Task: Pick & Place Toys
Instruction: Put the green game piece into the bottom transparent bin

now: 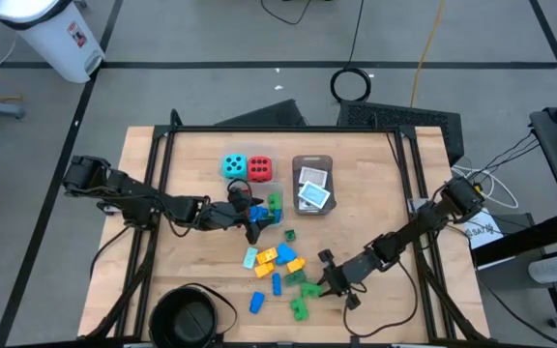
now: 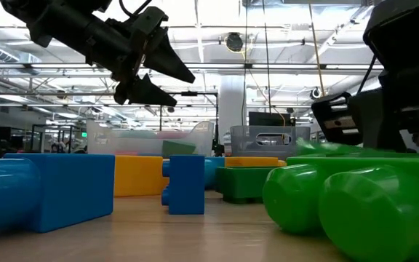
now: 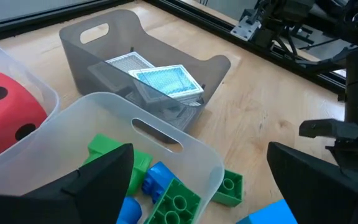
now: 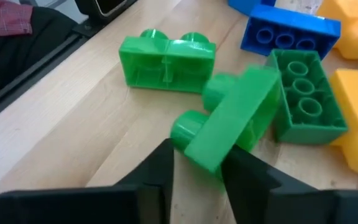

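Right wrist view: green brick pinched, left claw wide over tub

High view, clock face centred on the table. Left gripper [image 1: 252,220] sits near centre, just above the clear tub [image 1: 271,205] that holds green and blue bricks. Its fingers stand wide apart, nothing between them; the left wrist view shows both fingers [image 3: 86,183] splayed over the tub's rim [image 3: 160,134].

Right gripper [image 1: 325,280] works at about 5 o'clock, at the edge of the loose brick pile [image 1: 278,271]. In the right wrist view its two fingers [image 4: 151,171] are drawn close on a tilted green brick [image 4: 229,121], touching it on both sides; the brick's far end leans against a second green brick [image 4: 306,96] lying upside down. A third green brick [image 4: 166,57] lies apart on the wood, a blue one [image 4: 291,36] beyond.

Teal die [image 1: 233,166] and red die [image 1: 259,168] sit side by side at 12 o'clock, in a clear tub touching the brick tub. Grey tray [image 1: 312,184] at 1 o'clock holds the cards [image 1: 313,193]; left wrist view shows them stacked askew [image 3: 166,81].

Black bowl [image 1: 187,317] at 7 o'clock, well apart from the pile.

Low view: blue, yellow and green bricks fill the foreground; left gripper [image 2: 184,86] hangs open above.
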Robot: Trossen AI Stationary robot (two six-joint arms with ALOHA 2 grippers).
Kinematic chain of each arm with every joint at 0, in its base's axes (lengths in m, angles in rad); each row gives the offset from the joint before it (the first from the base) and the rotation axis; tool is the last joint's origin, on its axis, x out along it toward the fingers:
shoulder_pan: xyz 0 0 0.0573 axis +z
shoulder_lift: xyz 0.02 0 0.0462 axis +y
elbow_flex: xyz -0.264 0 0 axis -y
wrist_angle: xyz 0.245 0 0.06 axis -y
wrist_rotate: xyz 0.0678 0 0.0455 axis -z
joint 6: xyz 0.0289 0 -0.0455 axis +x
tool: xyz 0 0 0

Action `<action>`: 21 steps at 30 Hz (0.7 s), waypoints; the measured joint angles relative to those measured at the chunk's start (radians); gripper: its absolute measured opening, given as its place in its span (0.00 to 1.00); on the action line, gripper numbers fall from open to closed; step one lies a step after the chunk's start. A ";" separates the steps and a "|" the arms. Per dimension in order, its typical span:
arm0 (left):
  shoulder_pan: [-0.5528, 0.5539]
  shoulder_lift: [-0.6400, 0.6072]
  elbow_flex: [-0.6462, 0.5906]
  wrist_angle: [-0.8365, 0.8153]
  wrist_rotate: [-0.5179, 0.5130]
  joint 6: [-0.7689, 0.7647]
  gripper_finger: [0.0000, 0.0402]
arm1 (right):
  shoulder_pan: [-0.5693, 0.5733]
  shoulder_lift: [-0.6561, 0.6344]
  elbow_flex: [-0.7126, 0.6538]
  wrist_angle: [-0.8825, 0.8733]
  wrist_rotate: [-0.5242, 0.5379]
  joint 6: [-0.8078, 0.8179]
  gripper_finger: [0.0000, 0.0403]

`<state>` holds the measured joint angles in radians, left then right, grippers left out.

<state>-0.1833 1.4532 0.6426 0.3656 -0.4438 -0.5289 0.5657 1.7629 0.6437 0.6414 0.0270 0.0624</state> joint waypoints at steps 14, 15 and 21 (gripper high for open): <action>0.000 0.000 0.000 0.006 0.000 -0.048 0.93 | 0.011 -0.243 0.000 -0.211 0.094 -0.040 0.01; -0.001 0.000 0.000 0.007 0.000 -0.058 0.94 | 0.017 -0.266 0.000 -0.233 0.120 -0.055 0.00; -0.017 0.000 0.000 0.072 0.003 -0.121 0.94 | 0.043 -0.405 0.000 -0.285 0.288 -0.232 0.00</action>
<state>-0.2005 1.4536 0.6426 0.4376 -0.4407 -0.6504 0.6086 1.3575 0.6434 0.3560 0.3154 -0.1701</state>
